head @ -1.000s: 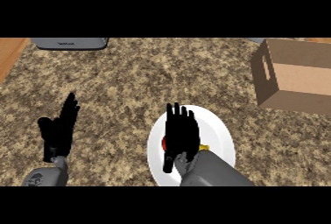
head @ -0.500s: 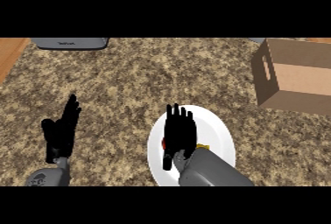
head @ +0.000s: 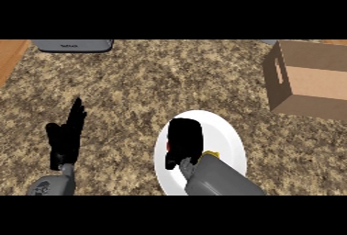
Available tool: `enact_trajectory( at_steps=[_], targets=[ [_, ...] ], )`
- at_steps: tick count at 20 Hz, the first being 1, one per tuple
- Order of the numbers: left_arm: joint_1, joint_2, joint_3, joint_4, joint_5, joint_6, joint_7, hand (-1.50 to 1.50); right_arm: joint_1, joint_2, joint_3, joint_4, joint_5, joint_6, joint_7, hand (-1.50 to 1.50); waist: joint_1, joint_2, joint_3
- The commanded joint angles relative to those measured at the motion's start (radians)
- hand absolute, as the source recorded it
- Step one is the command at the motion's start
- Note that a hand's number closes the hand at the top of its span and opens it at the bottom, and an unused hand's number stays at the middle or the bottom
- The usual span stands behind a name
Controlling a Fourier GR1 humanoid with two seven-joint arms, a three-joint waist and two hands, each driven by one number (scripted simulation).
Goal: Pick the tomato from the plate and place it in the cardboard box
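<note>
R hand (head: 184, 140) curls over tomato (head: 168, 148) on plate (head: 230, 137), counter's near edge — only a red sliver shows. Risk: partial wrap, so it rolls out on lift or clips cardboard box (head: 308, 78) wall, right edge. L hand (head: 64, 137) rests open.

White plate (head: 227, 137), brown cardboard box (head: 308, 80), speckled brown counter (head: 169, 78)
</note>
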Motion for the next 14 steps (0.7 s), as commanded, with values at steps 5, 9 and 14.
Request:
enact_trajectory(
  at_steps=[5,9,14],
  targets=[
    [0.047,-0.013,0.007,0.003,-0.007,0.009,-0.031,0.0,0.222,-0.307,0.085,-0.289,-0.029,0.058,-0.252,1.5,-0.041,-0.009,0.001],
    [0.058,0.022,0.059,-0.01,0.029,-0.002,-0.016,0.0,0.33,-0.55,0.126,-0.447,-0.071,0.054,-0.487,1.5,-0.07,-0.017,0.003],
    [0.099,0.007,0.047,-0.002,0.014,0.004,-0.056,0.0,0.475,-0.883,0.02,-0.659,-0.097,-0.081,-0.726,1.5,-0.079,-0.014,0.001]
  ],
)
